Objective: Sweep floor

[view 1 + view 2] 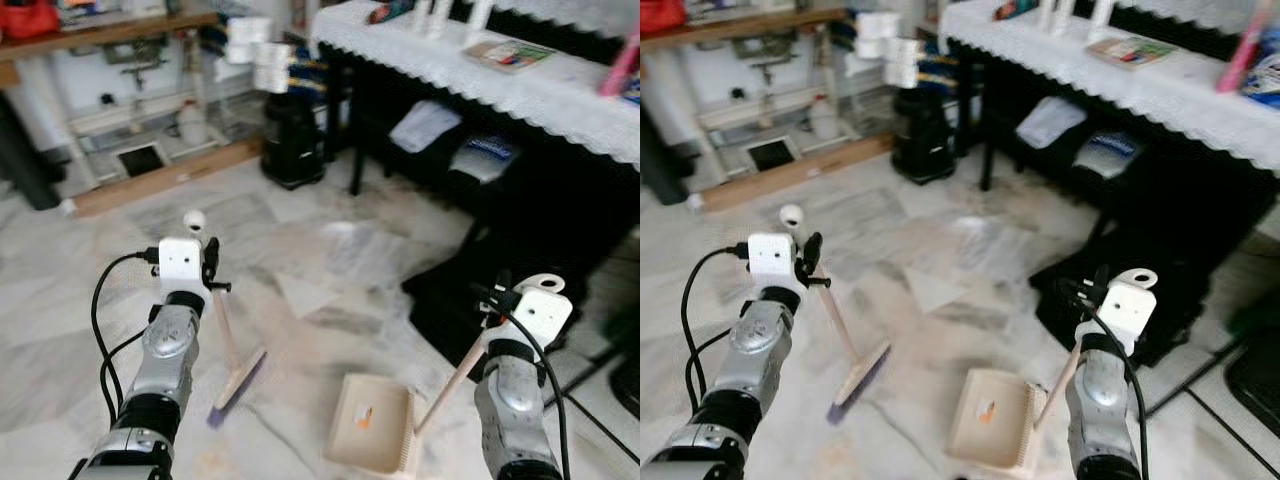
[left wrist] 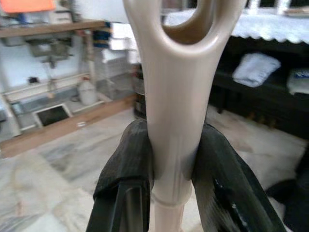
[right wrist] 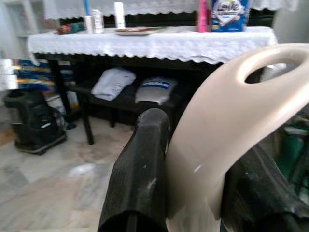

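From the left eye view I have my left gripper (image 1: 213,268) clamped on the upper part of the broom (image 1: 232,362). Its handle slants down to the brush head, which rests on the marble floor (image 1: 300,230) near me, left of centre. My right gripper (image 1: 497,300) grips the handle of the dustpan (image 1: 375,428), and the pan sits flat on the floor just right of the brush head, with a small orange scrap (image 1: 364,419) lying in it.

The right eye view shows the same layout: brush head and pan mouth are near each other but apart. Far off to the right stands a table with a white lace cloth (image 1: 1160,85).

In the left wrist view my two black fingers (image 2: 126,164) press on either side of the beige broom handle, just below its hanging loop, so the hold looks firm.

In the right wrist view the fingers (image 3: 140,164) are closed around the dustpan handle below its loop.

I judge I'm still turning right, carrying the broom and dustpan to the litter. Next I should keep turning right with both tools until the litter on the floor lies before me.
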Motion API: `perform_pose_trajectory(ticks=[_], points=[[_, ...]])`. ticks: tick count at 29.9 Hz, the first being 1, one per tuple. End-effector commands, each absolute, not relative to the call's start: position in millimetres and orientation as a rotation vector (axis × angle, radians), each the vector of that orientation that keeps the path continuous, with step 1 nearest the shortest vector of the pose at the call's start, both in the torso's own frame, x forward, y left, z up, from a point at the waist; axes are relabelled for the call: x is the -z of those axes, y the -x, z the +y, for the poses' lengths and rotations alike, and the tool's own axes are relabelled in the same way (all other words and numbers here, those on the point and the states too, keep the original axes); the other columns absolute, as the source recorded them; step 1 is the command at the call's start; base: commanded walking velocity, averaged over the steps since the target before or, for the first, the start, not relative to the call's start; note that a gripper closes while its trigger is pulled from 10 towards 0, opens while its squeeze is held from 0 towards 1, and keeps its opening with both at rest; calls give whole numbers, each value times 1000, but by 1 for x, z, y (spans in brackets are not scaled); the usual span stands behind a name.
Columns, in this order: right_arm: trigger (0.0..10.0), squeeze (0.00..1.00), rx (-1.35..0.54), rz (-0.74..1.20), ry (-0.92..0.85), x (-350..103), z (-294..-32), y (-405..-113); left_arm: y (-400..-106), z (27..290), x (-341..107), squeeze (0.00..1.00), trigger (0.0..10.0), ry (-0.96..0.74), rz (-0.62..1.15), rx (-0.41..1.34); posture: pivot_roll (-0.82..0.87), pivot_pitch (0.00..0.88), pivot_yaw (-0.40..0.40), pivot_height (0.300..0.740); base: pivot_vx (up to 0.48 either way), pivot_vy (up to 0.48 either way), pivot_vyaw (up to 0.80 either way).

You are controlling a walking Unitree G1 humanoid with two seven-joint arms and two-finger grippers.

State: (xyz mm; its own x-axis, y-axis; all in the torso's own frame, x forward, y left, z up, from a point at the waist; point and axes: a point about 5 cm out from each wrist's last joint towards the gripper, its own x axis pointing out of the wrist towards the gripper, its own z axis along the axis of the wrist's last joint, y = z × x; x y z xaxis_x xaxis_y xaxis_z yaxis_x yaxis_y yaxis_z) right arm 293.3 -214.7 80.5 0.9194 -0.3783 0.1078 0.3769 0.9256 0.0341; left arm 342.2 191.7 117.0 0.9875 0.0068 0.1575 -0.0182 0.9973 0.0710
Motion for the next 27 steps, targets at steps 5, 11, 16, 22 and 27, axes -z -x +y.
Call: perform_pose_trajectory(ticks=[5, 11, 16, 22, 27], points=[[10000, 0, 387, -151, -17, -90, -215, -296, -345, 191, -129, 0, 10000, -97, -201, -4, 23, 45, 23, 740, 0, 0, -800], [10000, 0, 387, -150, -17, -90, -215, -296, -345, 191, -129, 0, 10000, -96, -201, -3, 23, 45, 23, 740, 0, 0, -800], [10000, 0, 387, -150, -17, -90, -215, -296, -345, 191, -129, 0, 10000, -97, -200, -4, 23, 45, 23, 740, 0, 0, -800], [10000, 0, 387, -161, -5, -94, -217, -296, -345, 191, -129, 0, 10000, -87, -210, -14, 15, 52, 11, 740, 0, 0, -800], [10000, 0, 384, -173, -7, -95, -217, -296, -344, 191, -129, 0, 10000, -88, -208, -14, 15, 53, 10, 740, 0, 0, -778]])
